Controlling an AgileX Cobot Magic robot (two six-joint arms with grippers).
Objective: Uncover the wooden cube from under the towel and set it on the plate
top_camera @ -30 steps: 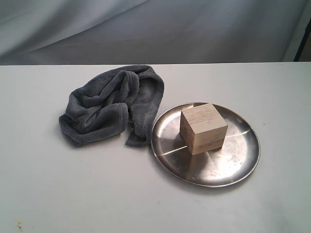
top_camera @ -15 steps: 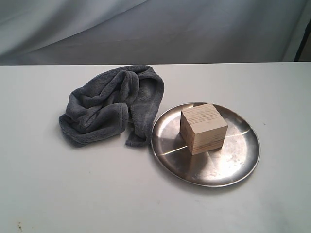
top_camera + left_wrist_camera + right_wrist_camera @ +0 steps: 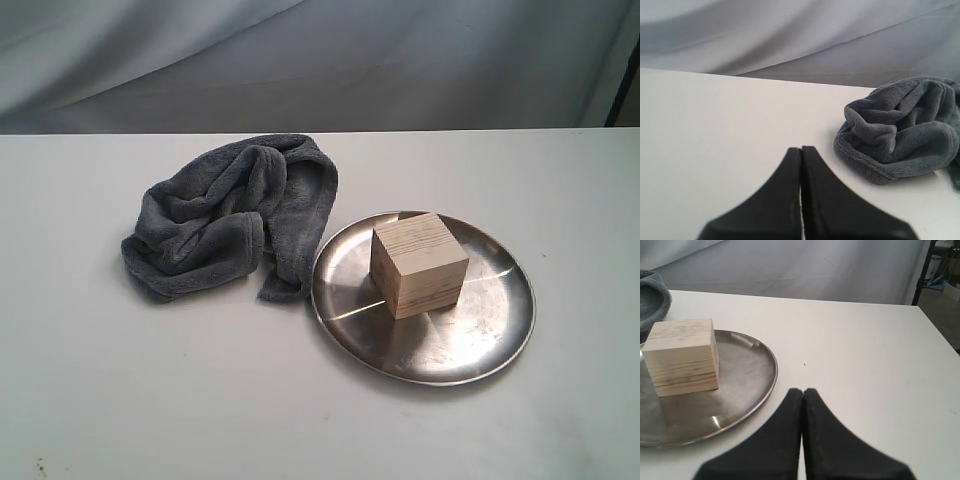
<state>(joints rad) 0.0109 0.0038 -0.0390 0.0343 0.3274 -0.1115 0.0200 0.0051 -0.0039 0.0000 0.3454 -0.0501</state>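
Wooden cube [image 3: 418, 264]: rests on plate [image 3: 480, 335], right of frame centre. Towel [image 3: 225, 215]: crumpled, left of centre, just beside plate. Left gripper [image 3: 801, 150], right gripper [image 3: 803, 391]: fingers pressed together.

The exterior camera looks down at a slant across the white worktop [image 3: 150, 400] from middling range, while the wrist cameras sit low behind the black left claw [image 3: 801, 149], close to the fluffy dark-grey plush towel [image 3: 900, 130], and the black right claw [image 3: 803, 390], close to the round shiny steel plate [image 3: 745, 365], both shared with it.
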